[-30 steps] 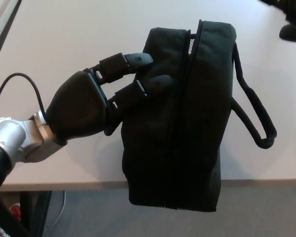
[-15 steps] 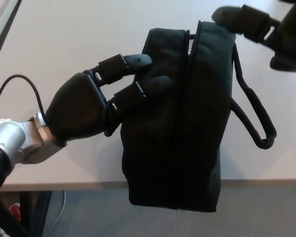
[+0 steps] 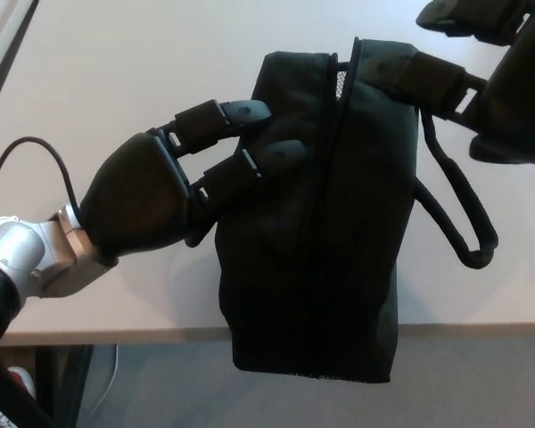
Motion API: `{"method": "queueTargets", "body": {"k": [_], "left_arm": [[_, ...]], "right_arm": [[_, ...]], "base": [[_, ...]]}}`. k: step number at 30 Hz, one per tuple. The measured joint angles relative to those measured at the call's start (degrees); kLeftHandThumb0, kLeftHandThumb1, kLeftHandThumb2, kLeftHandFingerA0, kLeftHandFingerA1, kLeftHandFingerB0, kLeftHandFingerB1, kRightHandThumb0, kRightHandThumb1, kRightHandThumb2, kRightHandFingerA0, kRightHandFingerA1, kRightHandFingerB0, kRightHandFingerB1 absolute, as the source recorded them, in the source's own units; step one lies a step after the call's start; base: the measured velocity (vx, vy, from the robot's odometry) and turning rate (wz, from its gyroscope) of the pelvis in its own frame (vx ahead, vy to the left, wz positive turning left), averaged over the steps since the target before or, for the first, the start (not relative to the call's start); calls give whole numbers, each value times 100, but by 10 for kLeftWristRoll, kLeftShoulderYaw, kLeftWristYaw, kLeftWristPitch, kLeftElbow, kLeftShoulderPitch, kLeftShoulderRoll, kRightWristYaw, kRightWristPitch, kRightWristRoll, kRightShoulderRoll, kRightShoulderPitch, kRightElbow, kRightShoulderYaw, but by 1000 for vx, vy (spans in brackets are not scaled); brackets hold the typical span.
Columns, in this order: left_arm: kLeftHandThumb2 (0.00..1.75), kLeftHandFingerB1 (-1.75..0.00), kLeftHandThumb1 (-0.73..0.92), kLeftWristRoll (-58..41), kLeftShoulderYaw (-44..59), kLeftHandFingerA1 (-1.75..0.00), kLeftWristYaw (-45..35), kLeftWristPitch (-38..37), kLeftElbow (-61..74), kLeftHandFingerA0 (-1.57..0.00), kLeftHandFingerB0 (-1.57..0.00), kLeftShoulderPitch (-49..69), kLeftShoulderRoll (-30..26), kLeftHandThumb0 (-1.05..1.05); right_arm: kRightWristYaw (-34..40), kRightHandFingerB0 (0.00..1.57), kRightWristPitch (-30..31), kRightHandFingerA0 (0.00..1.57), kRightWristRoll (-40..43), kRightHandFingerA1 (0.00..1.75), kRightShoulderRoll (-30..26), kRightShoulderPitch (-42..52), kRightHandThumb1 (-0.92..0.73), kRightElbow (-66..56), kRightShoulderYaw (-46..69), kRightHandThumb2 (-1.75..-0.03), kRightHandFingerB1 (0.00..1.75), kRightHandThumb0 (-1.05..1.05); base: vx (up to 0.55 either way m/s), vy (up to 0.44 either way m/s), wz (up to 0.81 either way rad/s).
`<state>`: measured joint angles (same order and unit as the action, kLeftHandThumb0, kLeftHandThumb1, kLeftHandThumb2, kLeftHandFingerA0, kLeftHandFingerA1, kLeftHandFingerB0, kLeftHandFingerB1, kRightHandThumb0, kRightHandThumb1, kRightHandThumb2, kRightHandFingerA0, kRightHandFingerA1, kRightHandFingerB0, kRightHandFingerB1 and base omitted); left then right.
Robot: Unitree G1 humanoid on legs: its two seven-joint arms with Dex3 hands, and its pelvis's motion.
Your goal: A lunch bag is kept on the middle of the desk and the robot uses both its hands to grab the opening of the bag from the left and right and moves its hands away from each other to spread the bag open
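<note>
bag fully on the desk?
No: the lunch bag overhangs the near edge of the desk, its lower end showing against the grey floor.

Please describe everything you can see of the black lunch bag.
The lunch bag is black, soft fabric, lying on the pale desk with its near end hanging over the front edge. A seam or zip line runs along its length, barely parted. A looped carry strap lies at its right. The left hand presses two fingers on its left side; the right hand touches its far right corner.

Black lunch bag (image 3: 312, 223) on pale desk (image 3: 143, 62)
</note>
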<state>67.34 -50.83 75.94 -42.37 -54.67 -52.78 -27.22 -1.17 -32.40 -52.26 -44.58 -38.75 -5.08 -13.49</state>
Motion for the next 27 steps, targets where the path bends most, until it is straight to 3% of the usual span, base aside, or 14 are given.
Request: {"method": "queueTargets", "body": {"k": [1,9,12,13,14,15,16,19,21,23,24,25,26,27], "left_arm": [[71,-35,53,0,0,-36,0,0,0,-39,-9,0,0,-6],[63,-35,58,1,-3,-37,7,1,5,-35,-6,5,0,-8],[66,-35,57,1,-3,-37,8,2,6,-35,-9,5,0,-8],[60,-36,58,1,-3,-36,9,2,6,-45,-48,5,0,-9],[60,-36,58,1,-4,-36,10,2,6,-45,-48,5,0,-9],[57,-53,54,1,-4,-39,11,2,6,-55,-89,5,0,-12],[57,-62,53,1,-4,-44,13,2,7,-62,-108,5,0,-12],[77,-79,44,1,-3,-59,18,3,15,-77,-106,5,0,-7],[79,-78,45,1,-2,-56,21,5,23,-74,-104,5,0,-5],[79,-79,45,1,-1,-55,23,6,28,-73,-105,6,0,-4],[72,-72,46,1,0,-57,24,6,31,-77,-106,6,0,-7],[82,-90,41,0,1,-65,24,7,33,-82,-103,8,0,-5],[82,-90,41,0,4,-65,24,8,36,-82,-103,10,0,-5],[83,-82,40,0,6,-114,24,8,39,-89,-104,11,1,-7]], "right_arm": [[0,11,0,30,-1,42,3,-1,-43,1,-1,-68,36,-49],[31,13,-1,30,-28,42,51,-41,-43,97,-36,-67,36,-43],[52,19,1,36,-42,34,72,-62,-53,145,-54,-57,28,-35],[60,20,2,36,-46,34,78,-67,-53,160,-60,-57,29,-33],[66,20,2,36,-50,34,83,-69,-53,171,-64,-57,29,-33],[77,21,4,37,-58,35,88,-72,-52,188,-72,-56,29,-30],[83,25,5,41,-62,35,91,-73,-49,199,-78,-55,30,-31],[111,31,12,39,-81,43,102,-79,-40,238,-101,-64,39,-40],[132,36,16,45,-93,37,105,-80,-47,259,-115,-54,32,-31],[154,34,20,40,-103,43,106,-80,-41,281,-128,-64,40,-38],[165,37,22,45,-107,38,107,-80,-49,291,-135,-56,33,-23],[175,37,24,45,-111,37,107,-79,-50,297,-141,-55,32,-24],[185,37,27,45,-115,37,107,-78,-50,301,-148,-55,32,-24],[193,37,30,43,-119,41,107,-74,-45,301,-154,-60,37,-26]], "base": [[0,0,0],[0,0,0],[0,0,0],[0,0,0],[0,0,0],[0,0,0],[0,0,0],[0,0,0],[0,0,0],[0,0,0],[0,0,0],[0,0,0],[0,0,0],[0,0,0]]}}
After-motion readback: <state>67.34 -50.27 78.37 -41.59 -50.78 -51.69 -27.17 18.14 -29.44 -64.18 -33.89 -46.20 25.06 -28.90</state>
